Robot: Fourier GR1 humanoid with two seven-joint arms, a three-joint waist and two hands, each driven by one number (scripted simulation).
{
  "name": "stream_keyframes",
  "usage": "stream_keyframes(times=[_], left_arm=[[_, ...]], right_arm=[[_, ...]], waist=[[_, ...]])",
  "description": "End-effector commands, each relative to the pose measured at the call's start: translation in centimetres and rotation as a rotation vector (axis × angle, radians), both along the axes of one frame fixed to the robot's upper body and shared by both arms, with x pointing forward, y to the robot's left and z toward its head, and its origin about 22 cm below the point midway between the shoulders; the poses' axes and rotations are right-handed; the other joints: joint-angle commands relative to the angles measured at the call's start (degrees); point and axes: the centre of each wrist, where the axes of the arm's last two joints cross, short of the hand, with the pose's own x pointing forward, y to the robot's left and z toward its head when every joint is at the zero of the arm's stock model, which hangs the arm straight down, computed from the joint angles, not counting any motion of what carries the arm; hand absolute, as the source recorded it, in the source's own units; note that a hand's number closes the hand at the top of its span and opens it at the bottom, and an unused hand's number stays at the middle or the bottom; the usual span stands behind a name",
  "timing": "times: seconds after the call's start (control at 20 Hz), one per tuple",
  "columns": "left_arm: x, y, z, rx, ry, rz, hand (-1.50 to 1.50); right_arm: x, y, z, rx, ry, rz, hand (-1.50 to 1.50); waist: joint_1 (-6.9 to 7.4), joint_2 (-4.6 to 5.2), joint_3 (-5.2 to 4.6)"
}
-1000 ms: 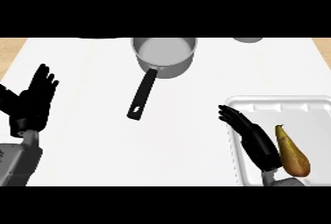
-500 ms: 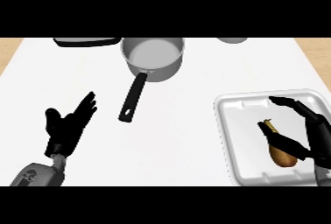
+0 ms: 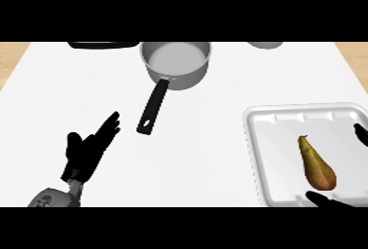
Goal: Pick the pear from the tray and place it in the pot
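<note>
The view has slid so the tray (image 3: 267,127) sits lower right, below and right of the pot (image 3: 176,61). The pear (image 3: 316,164) lies in the tray, ungrasped. The right hand (image 3: 325,198) has dropped to the tray's near edge; whether it is open I cannot tell. The left hand (image 3: 90,150), spread open, rests left of the tray. Bare counter between tray and pot leaves room.
</note>
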Motion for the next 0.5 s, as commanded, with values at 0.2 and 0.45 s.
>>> stream_keyframes(times=[0.2,0.45], left_arm=[[0.0,-1.2,-1.0,-0.002,-0.001,-0.06,0.0],[-0.3,-0.6,0.1,-0.008,0.013,-0.059,0.0]], right_arm=[[-1.1,1.1,5.9,-0.01,0.298,-0.094,-1.5],[1.1,1.1,5.2,0.042,0.471,-0.116,-1.5]], waist=[[1.63,0.44,0.01],[2.5,0.41,0.1]])
